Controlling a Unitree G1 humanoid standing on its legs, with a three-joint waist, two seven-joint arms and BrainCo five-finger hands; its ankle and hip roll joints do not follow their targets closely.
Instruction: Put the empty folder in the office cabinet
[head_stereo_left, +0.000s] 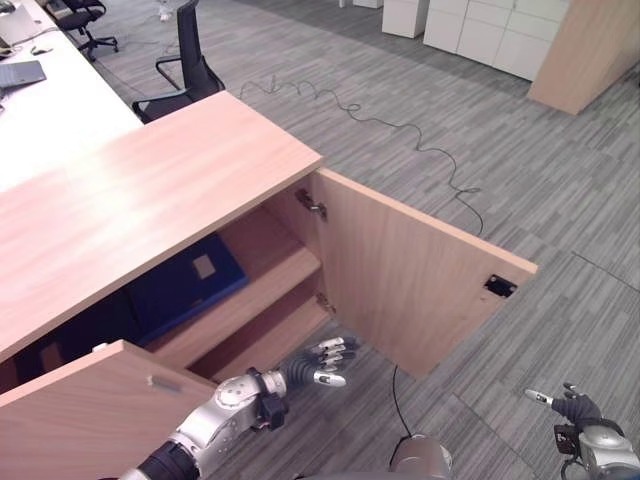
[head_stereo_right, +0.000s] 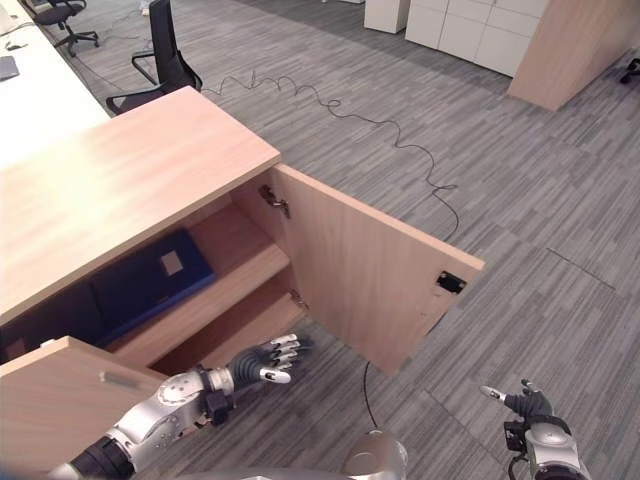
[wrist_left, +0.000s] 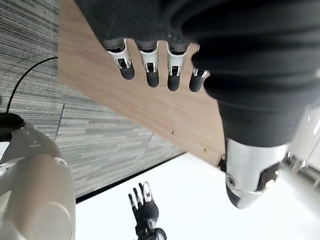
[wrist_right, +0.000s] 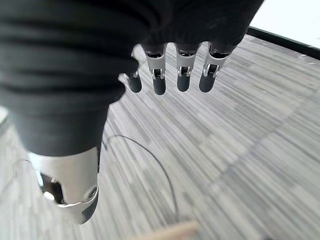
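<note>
a: where did the left hand stand, and what was it doing?

b: it hung low in front of the cabinet, just below the lower shelf and beside the inner face of the open right door. its fingers were straight and relaxed, holding nothing. the right hand sat well off to the side over the carpet, fingers also loose and empty.

a: and the folder?

b: the blue folder lay flat on the upper shelf, inside the cabinet, above and further in than the left hand, well apart from it. neither hand touched it. judging by how it lay, the placing looked done, with both doors open.

a: so what could have gone wrong from there?

b: mostly the doors, i'd say. the left hand was close to the right door, so a careless sweep could have knocked it wider or caught the fingers against its edge or the hinge. the left door stood open right beside the left arm, so moving that arm sideways might have struck it. if the doors were to be shut, the folder's near corner seemed close to the shelf front; i couldn't tell whether it overhung, but if it did, a door could have jammed on it.
</note>
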